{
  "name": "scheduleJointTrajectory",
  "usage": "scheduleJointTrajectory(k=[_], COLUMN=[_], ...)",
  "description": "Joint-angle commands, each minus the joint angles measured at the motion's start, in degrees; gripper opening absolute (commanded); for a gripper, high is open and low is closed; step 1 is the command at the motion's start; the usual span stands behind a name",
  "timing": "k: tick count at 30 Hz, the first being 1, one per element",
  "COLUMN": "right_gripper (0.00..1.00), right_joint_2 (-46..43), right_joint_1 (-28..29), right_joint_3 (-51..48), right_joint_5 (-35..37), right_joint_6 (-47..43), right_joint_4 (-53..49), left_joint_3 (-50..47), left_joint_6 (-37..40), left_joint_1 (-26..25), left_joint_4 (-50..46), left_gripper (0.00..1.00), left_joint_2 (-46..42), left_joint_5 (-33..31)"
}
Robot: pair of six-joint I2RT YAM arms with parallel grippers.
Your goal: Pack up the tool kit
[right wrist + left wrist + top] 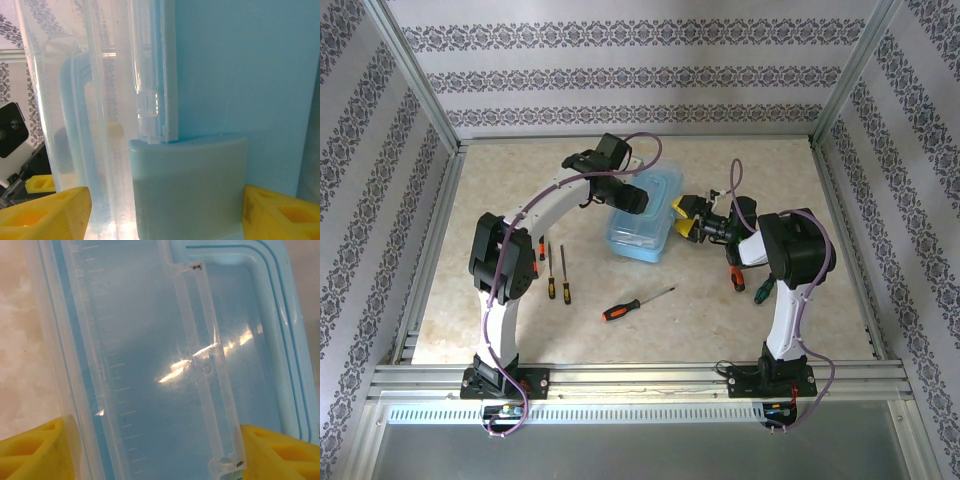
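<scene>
Translucent blue plastic makes up the box, which sits mid-table between the two arms with its lid seemingly on, while the screwdrivers lie outside it: one orange-handled in front, a pair by the left arm, others beside the right arm. The step in hand looks like freeing a side latch so the lid can come off. To do that well, the box should be steadied against sliding, and the pull should land on the latch tab alone, hooked at its free edge and swung outward, not squeezed against the thin wall, which would flex and slip. The right gripper has its jaws spread wide astride that tab; one yellow fingertip is at the tab's edge and the other stands off it, so nothing is clamped yet. The left gripper is set wide over part of the lid from above, one fingertip at the box's outer edge and the other inside the lid's far rim; I cannot tell whether it pinches that part or only brackets it.
</scene>
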Motion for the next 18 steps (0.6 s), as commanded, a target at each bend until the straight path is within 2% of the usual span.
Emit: scheduleJointTrajectory(k=[1, 10, 18], right_gripper=[0.74, 0.71, 0.64], right_joint_2=[-8.3, -10.4, -11.3], right_joint_1=[-1.4, -6.2, -8.6], right_joint_3=[0.7, -3.0, -5.9], right_joint_5=[-3.8, -5.1, -5.3], right_joint_6=[0.2, 0.2, 0.1], right_joint_4=[11.6, 11.6, 11.0], left_joint_3=[-3.8, -3.5, -1.8], left_joint_6=[0.0, -0.3, -3.1], left_joint_1=[-0.6, -0.6, -0.8], left_joint_4=[-9.0, -9.4, -9.7], left_gripper=[0.24, 0.23, 0.25], left_joint_2=[7.3, 7.9, 5.3], left_joint_5=[-8.3, -8.4, -1.2])
